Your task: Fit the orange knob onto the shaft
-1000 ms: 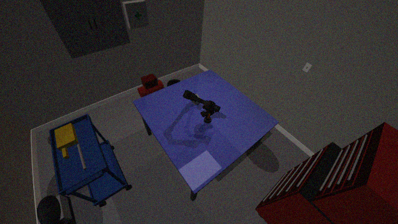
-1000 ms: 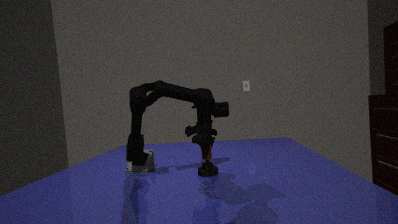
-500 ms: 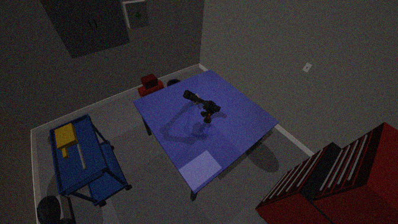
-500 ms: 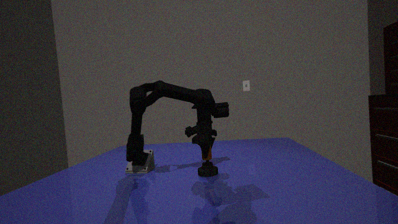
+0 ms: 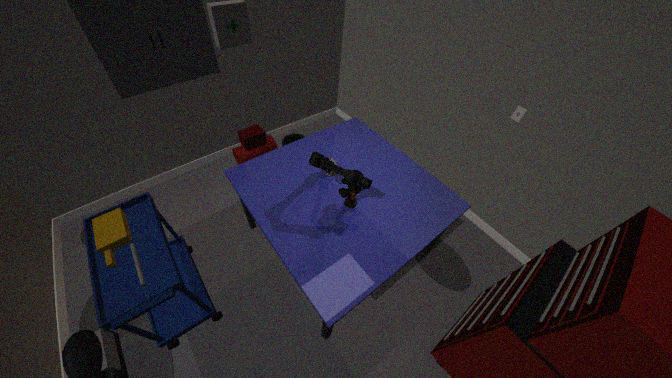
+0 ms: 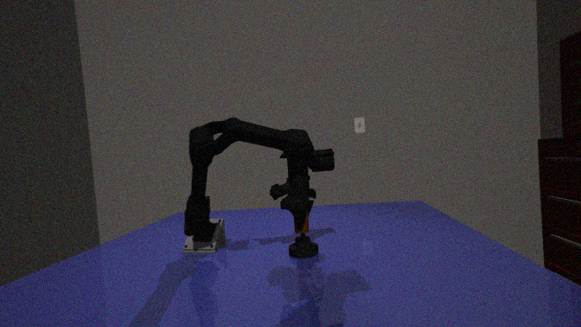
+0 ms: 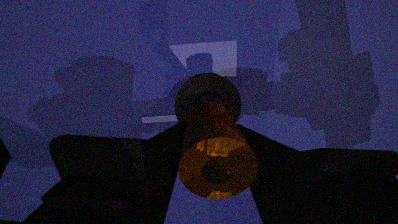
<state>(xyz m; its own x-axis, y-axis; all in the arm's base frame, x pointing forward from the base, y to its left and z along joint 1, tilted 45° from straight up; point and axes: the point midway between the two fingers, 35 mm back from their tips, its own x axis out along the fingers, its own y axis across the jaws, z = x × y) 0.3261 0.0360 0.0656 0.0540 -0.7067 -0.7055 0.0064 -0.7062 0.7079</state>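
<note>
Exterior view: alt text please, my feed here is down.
A black robot arm's gripper holds a small orange knob upright, directly above a dark round pedestal on the blue table top, not yet pushed fully down. Plain grey wall behind.

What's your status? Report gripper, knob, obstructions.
Gripper shut on knob. Knob upright over pedestal, not yet seated. Nothing seen in the way.
</note>
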